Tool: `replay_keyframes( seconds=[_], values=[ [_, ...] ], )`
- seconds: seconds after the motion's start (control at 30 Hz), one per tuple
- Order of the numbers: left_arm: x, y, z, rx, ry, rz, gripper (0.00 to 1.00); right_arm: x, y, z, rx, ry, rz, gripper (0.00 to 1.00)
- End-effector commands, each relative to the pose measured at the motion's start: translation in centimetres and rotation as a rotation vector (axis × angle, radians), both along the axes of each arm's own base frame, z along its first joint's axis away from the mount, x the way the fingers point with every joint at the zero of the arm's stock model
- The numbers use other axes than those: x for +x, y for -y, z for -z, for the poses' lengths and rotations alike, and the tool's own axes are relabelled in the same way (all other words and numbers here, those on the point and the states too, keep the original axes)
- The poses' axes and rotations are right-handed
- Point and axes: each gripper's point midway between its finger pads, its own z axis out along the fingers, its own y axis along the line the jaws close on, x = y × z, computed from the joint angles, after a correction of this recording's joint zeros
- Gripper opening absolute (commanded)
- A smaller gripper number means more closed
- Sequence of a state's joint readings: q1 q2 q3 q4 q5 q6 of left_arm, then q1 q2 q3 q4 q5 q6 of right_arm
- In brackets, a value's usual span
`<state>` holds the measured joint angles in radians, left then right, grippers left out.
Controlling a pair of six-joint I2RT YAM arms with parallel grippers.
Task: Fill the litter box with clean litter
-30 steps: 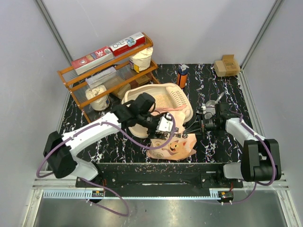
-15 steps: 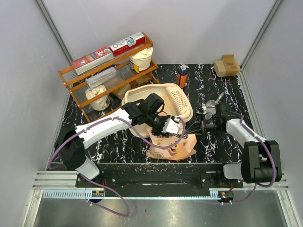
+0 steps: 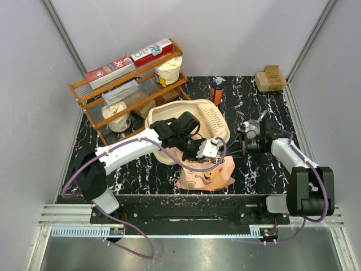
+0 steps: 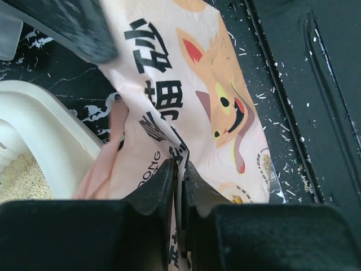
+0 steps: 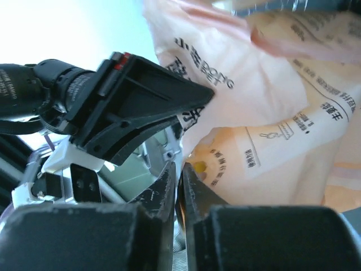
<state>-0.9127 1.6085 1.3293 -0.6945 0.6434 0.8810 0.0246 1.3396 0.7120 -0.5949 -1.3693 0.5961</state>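
Glossy peach film bag [image 3: 206,176], crumpled on the black marbled table [image 3: 265,113] against the near rim of the litter box [image 3: 214,116], a smooth cream plastic tray with a slotted end, holding fine tan litter [image 4: 20,178]. The print shows a cartoon cat, dark Chinese characters and "DONG PET". The left gripper [image 4: 179,166] is clenched on a fold of the bag. The right gripper [image 5: 177,169] has its fingers pressed together at the bag's edge; whether film lies between them cannot be told. Behind stand an orange wooden rack [image 3: 130,84], an orange bottle [image 3: 217,91] and a cardboard box [image 3: 269,79].
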Motion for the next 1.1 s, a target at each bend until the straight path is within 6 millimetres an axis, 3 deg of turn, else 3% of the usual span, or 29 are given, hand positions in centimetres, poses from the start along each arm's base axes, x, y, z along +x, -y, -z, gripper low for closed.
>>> replay_keyframes(
  seconds=[0.0, 0.03, 0.07, 0.17, 0.23, 0.27, 0.33, 0.47, 0.57, 0.83, 1.07],
  values=[
    [-1.5, -0.6, 0.5, 0.103, -0.196, -0.119, 0.11, 3.9, 2.1, -6.6, 0.007, 0.415, 0.034, 0.18],
    [-1.7, -0.4, 0.2, 0.102, -0.238, -0.152, 0.1, 3.4, 2.6, -6.3, -0.076, 0.572, -0.009, 0.25],
    [-1.9, -0.4, 0.0, 0.094, -0.253, -0.165, 0.09, 4.9, 3.4, -8.2, -0.203, 0.786, -0.049, 0.36],
    [-2.7, -0.3, -0.1, 0.083, -0.316, -0.198, 0.07, 4.8, 5.2, -8.8, -0.386, 1.164, -0.218, 0.44],
    [-2.9, -0.3, -0.2, 0.075, -0.35, -0.216, 0.06, 4.0, 5.7, -9.0, -0.425, 1.399, -0.308, 0.47],
    [-2.9, -0.4, -0.1, 0.075, -0.361, -0.228, 0.06, 2.8, 5.6, -9.2, -0.442, 1.487, -0.328, 0.51],
    [-2.6, -0.3, -0.4, 0.061, -0.391, -0.249, 0.06, 2.3, 5.4, -8.9, -0.473, 1.62, -0.374, 0.55],
    [-1.5, -0.2, -0.9, 0.027, -0.459, -0.291, 0.06, -0.3, 4.7, -6.5, -0.492, 1.738, -0.455, 0.59],
    [-1.2, -0.3, -1.4, 0.007, -0.501, -0.298, 0.06, -0.7, 3.8, -5.8, -0.486, 1.801, -0.475, 0.62],
    [-1.1, 0.1, -1.8, -0.01, -0.551, -0.302, 0.07, 0.0, 0.1, -3.8, -0.407, 1.863, -0.576, 0.64],
    [-0.7, 0.2, -1.9, -0.02, -0.568, -0.317, 0.08, 0.2, -1.3, -1.1, -0.369, 1.833, -0.672, 0.62]
  ],
)
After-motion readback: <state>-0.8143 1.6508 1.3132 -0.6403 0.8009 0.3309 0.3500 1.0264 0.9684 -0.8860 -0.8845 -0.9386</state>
